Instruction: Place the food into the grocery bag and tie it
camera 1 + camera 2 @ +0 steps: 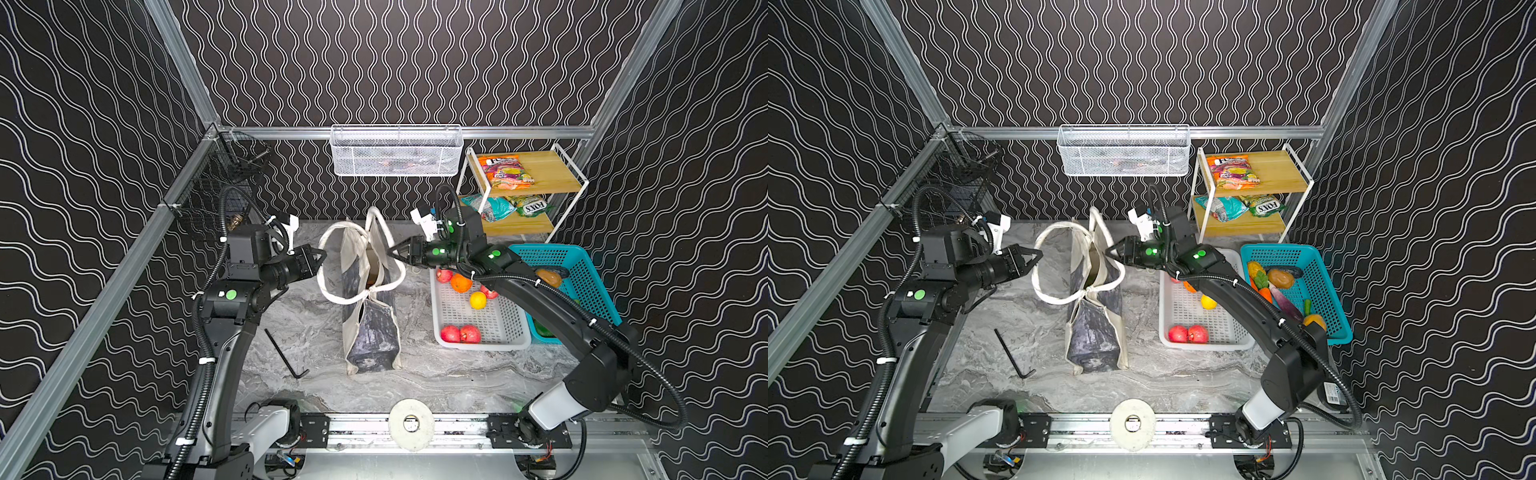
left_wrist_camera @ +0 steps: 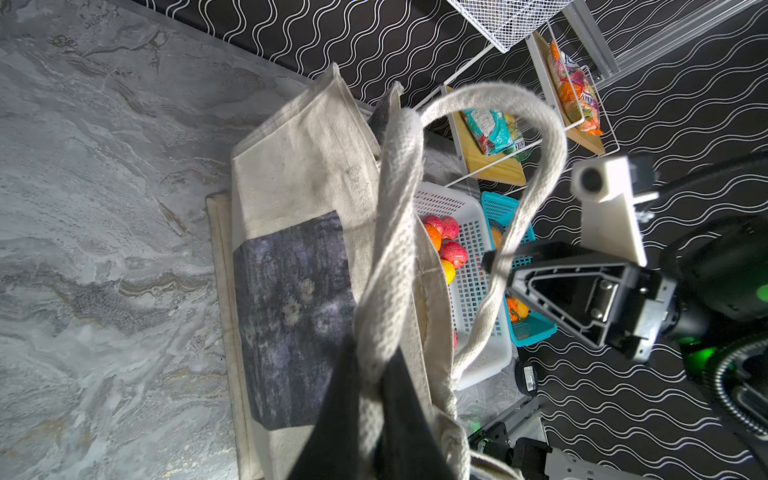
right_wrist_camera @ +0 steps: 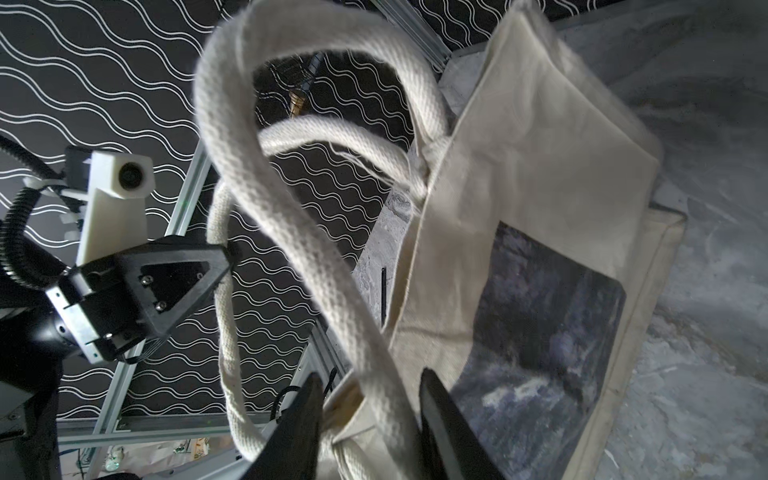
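Grocery bag (image 1: 371,336) upright mid-frame in both top views on the marble table (image 1: 436,374): cream canvas, dark grey marbled panel, mouth a narrow slit, contents unreadable. Left gripper (image 1: 322,253) meets the left loop handle (image 1: 321,276); right gripper (image 1: 391,251) is at the right loop handle (image 1: 402,272). Finger gaps unreadable from up here. White basket (image 1: 482,320) just right of bag: red apples (image 1: 461,333), orange (image 1: 460,283), lemon (image 1: 478,300). Snack packets (image 1: 505,170) on shelf rack (image 1: 557,166), upper right. Teal basket (image 1: 1320,266), far right: in a top view its vegetables show, eggplant (image 1: 1285,305) included; in a top view the right arm (image 1: 540,303) covers most.

Left wrist: only view that settles the left grip. Left fingers (image 2: 328,424), bottom centre, pinched tight on the handle strap. Bag side and panel fill the centre; right gripper side-on at right edge, gap unreadable.

Right wrist: right fingers (image 3: 299,424), bottom centre, stand apart; strap runs between them, clear gap on one side, not clamped. Bag panel at right; left gripper tip against its strap at left.
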Motion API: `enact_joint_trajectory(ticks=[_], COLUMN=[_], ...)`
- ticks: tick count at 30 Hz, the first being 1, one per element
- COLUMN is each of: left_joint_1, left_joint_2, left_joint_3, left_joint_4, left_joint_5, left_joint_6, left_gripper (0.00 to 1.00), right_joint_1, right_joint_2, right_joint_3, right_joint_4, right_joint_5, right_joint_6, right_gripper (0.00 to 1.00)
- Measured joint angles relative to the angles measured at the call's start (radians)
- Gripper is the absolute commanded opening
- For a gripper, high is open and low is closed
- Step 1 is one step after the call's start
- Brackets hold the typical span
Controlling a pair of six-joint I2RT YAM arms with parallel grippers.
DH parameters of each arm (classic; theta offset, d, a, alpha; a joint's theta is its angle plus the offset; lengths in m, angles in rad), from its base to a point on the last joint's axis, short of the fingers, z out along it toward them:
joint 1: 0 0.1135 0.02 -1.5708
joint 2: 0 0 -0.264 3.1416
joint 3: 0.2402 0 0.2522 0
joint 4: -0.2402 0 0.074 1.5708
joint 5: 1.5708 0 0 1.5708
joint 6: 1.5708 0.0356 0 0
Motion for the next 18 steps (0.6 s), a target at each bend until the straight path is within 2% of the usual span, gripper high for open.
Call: enact_joint_trajectory(ticks=[18], left_joint_1=[-0.001], left_joint_2=[0.002], left_joint_3=[-0.003], left_joint_4=[-0.002], left_joint_5=[0.000], left_joint_6=[0.001], left_gripper=[0.00], right_joint_1=[-0.043], right_joint_2=[0.102], right_joint_3=[0.222], right_joint_4=[-0.117], right_joint_5=[-0.035], right_joint_6=[-0.151], right_gripper=[0.44])
